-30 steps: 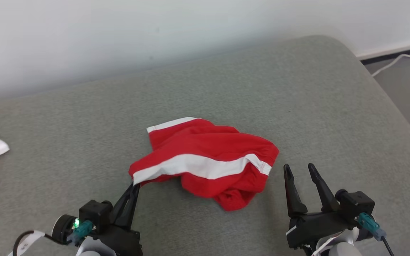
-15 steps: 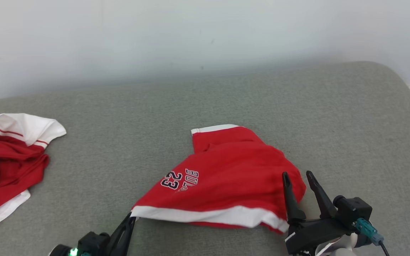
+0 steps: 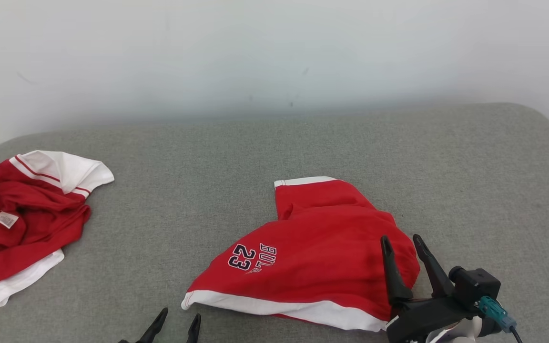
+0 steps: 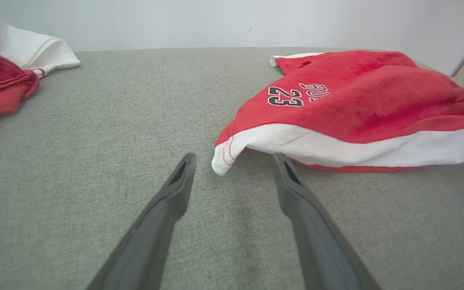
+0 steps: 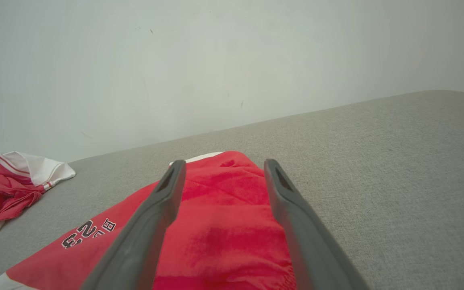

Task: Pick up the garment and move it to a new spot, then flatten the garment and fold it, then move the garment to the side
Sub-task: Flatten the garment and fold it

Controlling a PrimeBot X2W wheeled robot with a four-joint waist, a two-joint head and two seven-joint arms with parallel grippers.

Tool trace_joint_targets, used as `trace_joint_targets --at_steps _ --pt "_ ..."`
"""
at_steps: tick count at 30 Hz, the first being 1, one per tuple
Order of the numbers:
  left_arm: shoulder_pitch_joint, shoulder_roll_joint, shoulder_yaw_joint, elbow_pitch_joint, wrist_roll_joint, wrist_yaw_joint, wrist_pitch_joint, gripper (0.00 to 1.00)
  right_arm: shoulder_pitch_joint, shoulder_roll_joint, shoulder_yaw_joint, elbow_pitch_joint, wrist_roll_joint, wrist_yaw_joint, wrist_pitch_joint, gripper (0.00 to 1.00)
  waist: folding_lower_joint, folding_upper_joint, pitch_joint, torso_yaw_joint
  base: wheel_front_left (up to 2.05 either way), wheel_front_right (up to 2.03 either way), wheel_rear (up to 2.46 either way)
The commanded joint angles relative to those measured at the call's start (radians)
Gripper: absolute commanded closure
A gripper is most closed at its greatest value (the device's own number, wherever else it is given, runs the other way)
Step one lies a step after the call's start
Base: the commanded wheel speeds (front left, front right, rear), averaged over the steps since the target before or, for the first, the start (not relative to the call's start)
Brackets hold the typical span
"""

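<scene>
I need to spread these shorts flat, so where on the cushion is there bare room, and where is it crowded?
Bare cushion lies between the crumpled clothes and the red shorts, along the wall behind both, and right of the shorts to the rounded edge. Crowded: the near edge, where the open left gripper and right gripper sit by the shorts.

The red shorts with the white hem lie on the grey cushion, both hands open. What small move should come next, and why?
Probably lower the right hand onto the right side of the red shorts with the white hem and close, to pull it outward. That side lies humped, not flat, on the grey fabric cushion, and this open hand hovers over it.
</scene>
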Motion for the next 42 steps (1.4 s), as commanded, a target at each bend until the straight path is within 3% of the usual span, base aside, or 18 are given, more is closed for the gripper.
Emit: trace_joint_targets --at_steps 1,17,42 --pt "0.030 -0.005 0.010 -0.026 -0.010 0.007 -0.003 0.00 0.012 -0.006 -0.001 -0.004 0.004 0.001 -0.003 0.00 0.0001 0.0000 -0.006 0.007 0.00 0.00 0.00" --pt "0.131 -0.022 0.213 -0.308 -0.015 0.085 -0.003 0.00 0.035 -0.017 -0.027 -0.033 -0.032 0.001 -0.003 0.00 0.0001 0.0000 -0.030 0.034 0.00 0.00 0.00" --pt "0.206 -0.041 0.344 -0.358 0.017 0.111 -0.003 0.00 0.134 0.005 -0.084 -0.101 -0.089 0.001 -0.003 0.00 0.0001 0.0000 -0.051 -0.014 0.00 0.00 0.00"
